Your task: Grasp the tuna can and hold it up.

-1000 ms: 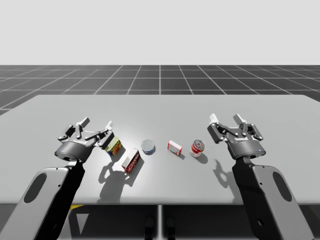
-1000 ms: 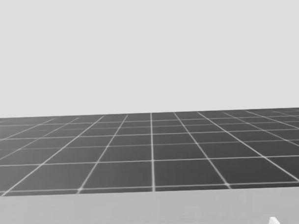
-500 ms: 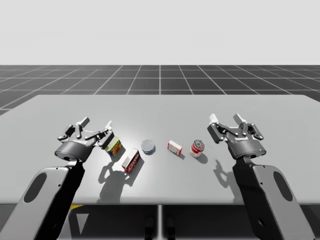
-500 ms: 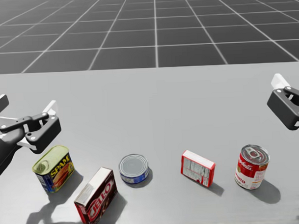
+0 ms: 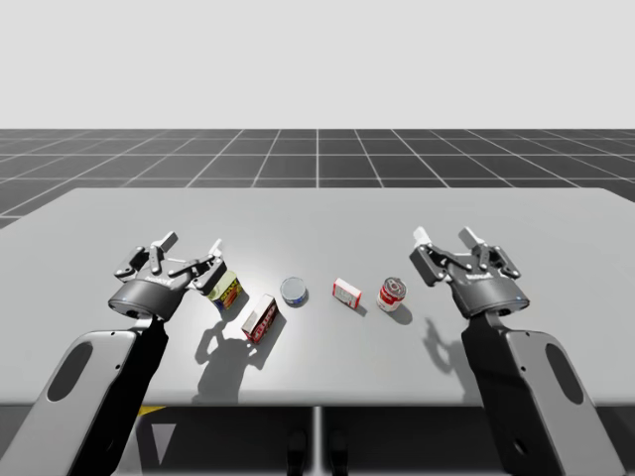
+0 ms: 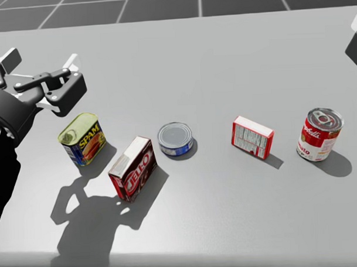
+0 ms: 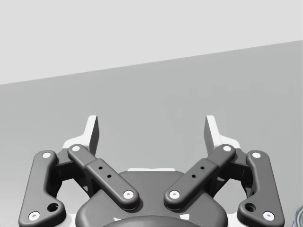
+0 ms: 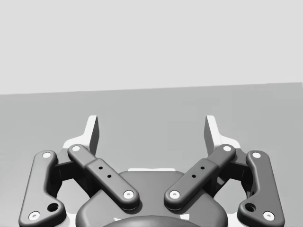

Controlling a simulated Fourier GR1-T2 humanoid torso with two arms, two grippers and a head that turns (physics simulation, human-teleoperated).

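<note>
Head view dipped lower, tuna can [image 6: 175, 138] (unmoved)

Two dark grey arms, each ending in the same two-finger gripper.

My left arm [image 5: 99, 397] and right arm [image 5: 516, 397] are broad, smooth, dark grey shells, and each has a long oval recess on its upper face. The left gripper [image 7: 151, 127] and right gripper [image 8: 151, 127] look alike. Each has a rounded dark grey housing with dark link bars fanning out from it in pairs. Every bar is pinned at its ends by pale round screws, and the inner bars carry two small holes. The fingers [image 7: 93, 132] are white blocks with dark grey inner faces, and more white shows behind the bars near the housing.
</note>
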